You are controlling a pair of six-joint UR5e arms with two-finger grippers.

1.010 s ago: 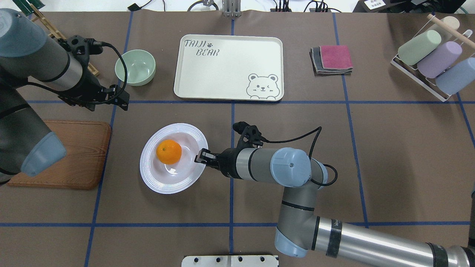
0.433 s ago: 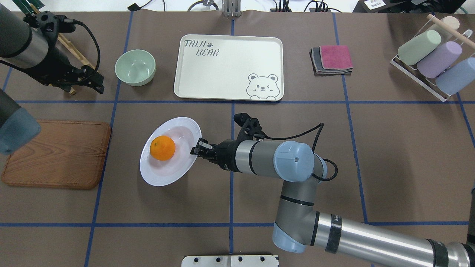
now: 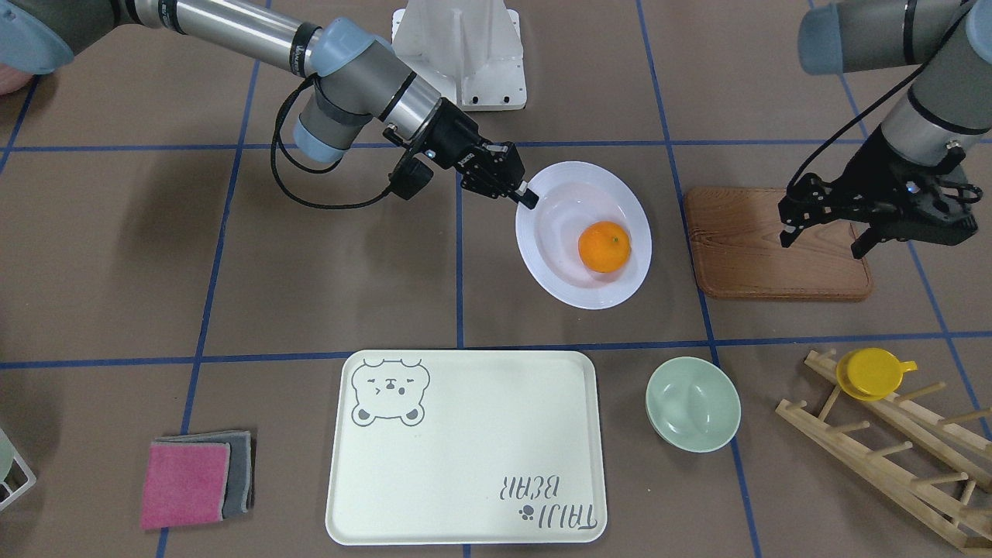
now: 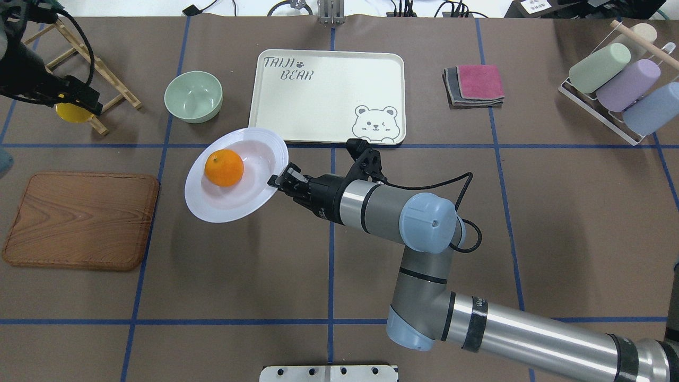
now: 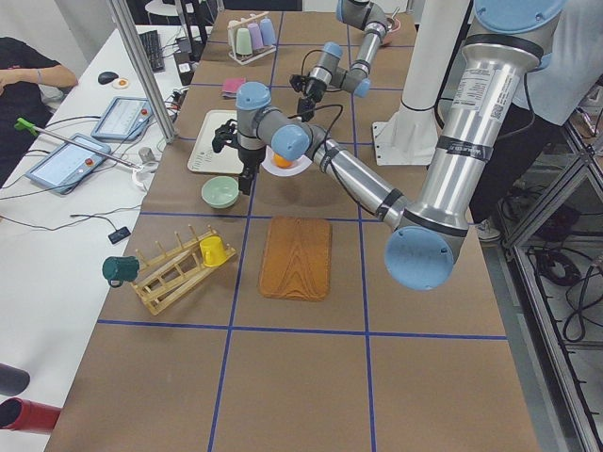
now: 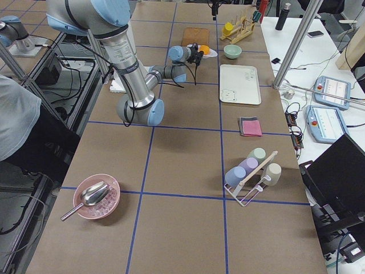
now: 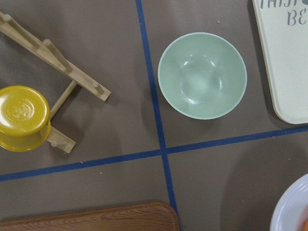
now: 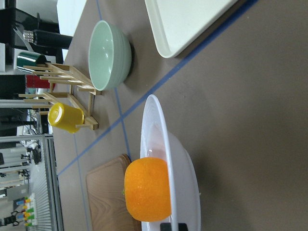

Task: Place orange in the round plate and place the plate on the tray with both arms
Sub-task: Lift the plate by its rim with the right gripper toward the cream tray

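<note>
The orange (image 4: 224,167) lies inside the white round plate (image 4: 228,209), toward its left side. My right gripper (image 4: 278,182) is shut on the plate's right rim and holds it, slightly tilted, above the table just short of the tray's near-left corner. The cream bear tray (image 4: 318,106) is bare. In the front-facing view the orange (image 3: 604,246) rests low in the plate (image 3: 573,194), with the right gripper (image 3: 527,198) clamped on the rim. My left gripper (image 3: 821,240) hangs open and holds nothing above the wooden board (image 3: 767,248), well away from the plate.
A pale-green bowl (image 4: 193,96) stands left of the tray, close to the raised plate. A wooden rack with a yellow cup (image 3: 872,372) is at the far left. Folded cloths (image 4: 473,85) and a rack of pastel cups (image 4: 618,79) are on the right.
The right gripper has lifted the plate with the orange and carried it toward the tray. The left arm has drawn back to the table's far left.
</note>
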